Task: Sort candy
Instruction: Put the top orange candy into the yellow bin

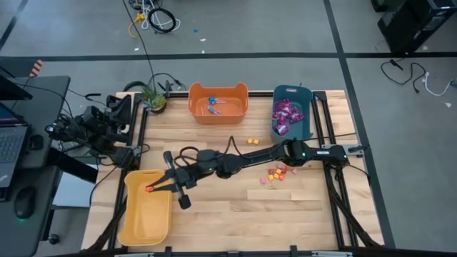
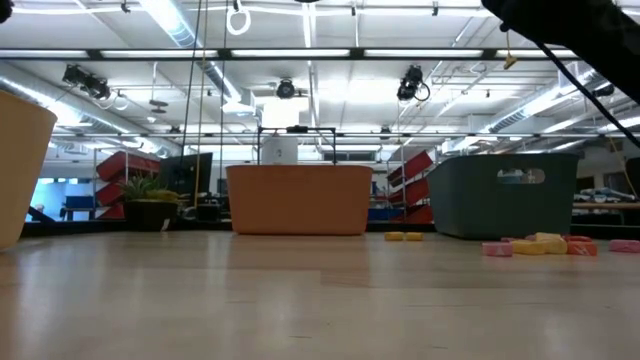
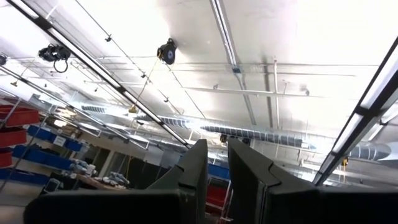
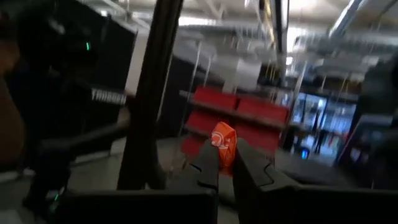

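Observation:
My right gripper (image 1: 152, 188) reaches across the table from the right and hangs over the near-left yellow bin (image 1: 143, 227), shut on a small orange candy (image 4: 222, 142). More small orange, pink and yellow pieces (image 1: 275, 173) lie on the wood right of centre, and two (image 1: 251, 141) lie farther back. Blue-wrapped lollipops (image 1: 214, 104) lie in the orange bin (image 1: 218, 114). Purple packets (image 1: 285, 114) fill the teal bin (image 1: 303, 128). My left gripper (image 3: 216, 146) is folded back at the table's left and points up at the ceiling, its fingers a narrow gap apart with nothing between them. My right gripper pinches the orange candy (image 4: 224, 149) between its two fingertips, and the wrapper's top sticks out past them. The fingers come roughly level from the table's right side. The candy (image 1: 148, 190) is lifted clear, above the yellow bin's far end.
A potted plant (image 1: 153, 98) stands at the far left corner beside cables. The orange bin (image 2: 300, 200) and teal bin (image 2: 505, 195) line the far edge. Bare wood lies along the near edge and in the middle. A laptop and mouse sit off the table's left.

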